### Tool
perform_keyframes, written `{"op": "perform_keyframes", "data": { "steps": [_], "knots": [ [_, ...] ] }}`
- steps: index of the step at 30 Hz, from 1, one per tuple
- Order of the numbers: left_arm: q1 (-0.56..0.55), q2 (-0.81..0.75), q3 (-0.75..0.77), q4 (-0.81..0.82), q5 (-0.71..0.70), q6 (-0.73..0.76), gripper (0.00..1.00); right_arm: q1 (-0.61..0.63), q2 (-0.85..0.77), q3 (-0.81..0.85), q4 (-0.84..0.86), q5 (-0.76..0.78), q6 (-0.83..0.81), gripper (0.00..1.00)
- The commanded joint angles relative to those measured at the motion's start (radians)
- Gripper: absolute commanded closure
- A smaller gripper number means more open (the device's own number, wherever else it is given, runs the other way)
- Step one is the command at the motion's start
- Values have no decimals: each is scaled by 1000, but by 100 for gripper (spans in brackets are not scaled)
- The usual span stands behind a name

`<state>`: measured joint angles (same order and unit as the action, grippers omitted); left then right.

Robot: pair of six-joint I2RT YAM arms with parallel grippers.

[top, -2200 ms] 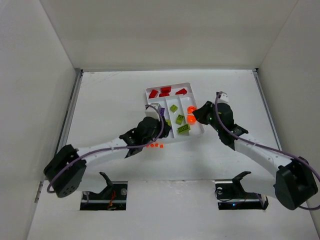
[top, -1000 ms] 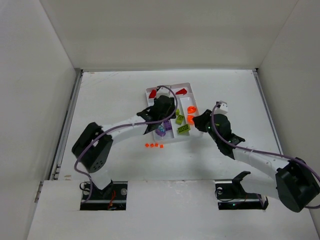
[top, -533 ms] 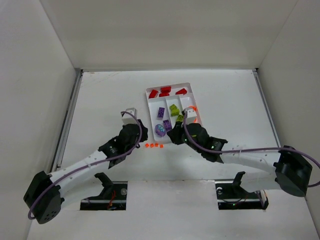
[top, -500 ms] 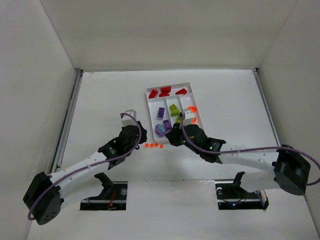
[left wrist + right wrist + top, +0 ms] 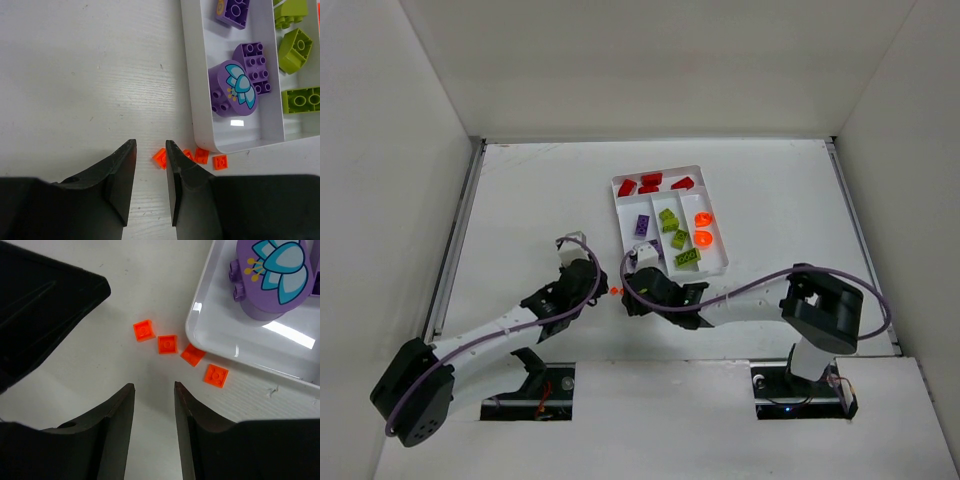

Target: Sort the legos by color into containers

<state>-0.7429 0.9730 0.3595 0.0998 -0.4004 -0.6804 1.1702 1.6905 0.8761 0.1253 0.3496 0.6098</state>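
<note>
No text, label, brand or number can be read anywhere.

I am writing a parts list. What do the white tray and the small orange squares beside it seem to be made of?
The tray looks like glossy moulded plastic: its rounded rim catches bright glare. The orange squares look like hard plastic too: flat, crisp-edged, one round stud each; translucency I cannot judge.

Four little pieces (image 5: 167,344) are laid on the table (image 5: 75,75), just outside the near left corner of the tray (image 5: 192,100). One seems to touch its wall. Other bricks (image 5: 252,67) are kept inside.
</note>
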Motion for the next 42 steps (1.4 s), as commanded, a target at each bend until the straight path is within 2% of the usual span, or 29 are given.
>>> {"op": "perform_keyframes", "data": {
  "steps": [1, 17, 26, 31, 33, 42],
  "knots": [
    [10, 4, -28, 78, 8, -19, 72, -5, 24, 67, -3, 58, -11, 57],
    [81, -95, -113, 98, 100, -34, 72, -57, 172, 202, -65, 54, -84, 57],
    [90, -115, -113, 69, 106, -33, 72, -56, 215, 231, -115, 57, -104, 64],
    [93, -138, -100, 26, 106, -25, 72, -56, 216, 231, -128, 68, -108, 76],
    [95, -148, -96, 11, 106, -25, 69, -56, 198, 227, -136, 74, -105, 83],
    [-3, -111, -39, -29, 107, -22, 66, -43, -73, 137, -130, 60, -91, 82]
  ]
}}
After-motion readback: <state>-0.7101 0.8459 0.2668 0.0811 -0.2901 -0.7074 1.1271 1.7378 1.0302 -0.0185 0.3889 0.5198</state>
